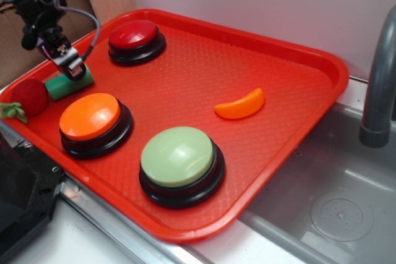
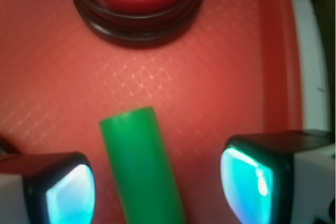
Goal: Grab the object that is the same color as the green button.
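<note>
A small green cylinder point(image 1: 67, 85) lies on the red tray point(image 1: 278, 122) near its far left edge. In the wrist view the cylinder point(image 2: 142, 166) lies between my two fingers, nearer the left one, with gaps on both sides. My gripper point(image 1: 75, 69) is open and low over the cylinder; in the wrist view the gripper point(image 2: 157, 190) straddles it. The pale green dome button point(image 1: 179, 159) on a black base stands at the tray's front.
A red button point(image 1: 136, 38) stands at the tray's back left and also shows in the wrist view point(image 2: 137, 1). An orange button point(image 1: 93, 120), an orange crescent slice point(image 1: 240, 106) and a red ball with a green leaf point(image 1: 26, 98) are on the tray. A grey faucet point(image 1: 377, 85) and sink are at right.
</note>
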`<state>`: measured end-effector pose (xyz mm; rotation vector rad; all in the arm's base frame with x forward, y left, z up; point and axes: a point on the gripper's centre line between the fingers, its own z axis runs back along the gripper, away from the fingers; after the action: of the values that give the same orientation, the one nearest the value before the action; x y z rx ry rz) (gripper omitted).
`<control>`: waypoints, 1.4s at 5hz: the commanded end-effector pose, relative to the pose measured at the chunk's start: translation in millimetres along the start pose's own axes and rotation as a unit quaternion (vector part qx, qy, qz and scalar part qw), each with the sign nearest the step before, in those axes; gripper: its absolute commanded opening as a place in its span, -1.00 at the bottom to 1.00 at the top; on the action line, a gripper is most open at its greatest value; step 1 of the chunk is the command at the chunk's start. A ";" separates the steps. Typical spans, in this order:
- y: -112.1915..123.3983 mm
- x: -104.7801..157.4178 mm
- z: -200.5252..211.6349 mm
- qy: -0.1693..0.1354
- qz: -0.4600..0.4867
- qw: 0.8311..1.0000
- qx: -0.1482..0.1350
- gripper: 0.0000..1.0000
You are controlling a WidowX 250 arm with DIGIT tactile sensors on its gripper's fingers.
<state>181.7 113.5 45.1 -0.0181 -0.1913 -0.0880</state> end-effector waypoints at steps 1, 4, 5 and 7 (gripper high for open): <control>-5.9 3.4 -14.8 -0.010 -0.042 0.999 -0.004 1.00; -15.0 16.3 -0.7 0.027 0.000 0.999 0.021 -1.00; -30.6 36.1 44.1 0.033 0.020 0.999 0.015 -1.00; -69.3 72.5 110.8 0.010 0.085 0.996 -0.035 -1.00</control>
<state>217.2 40.4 153.6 -0.0937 -0.1112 0.0855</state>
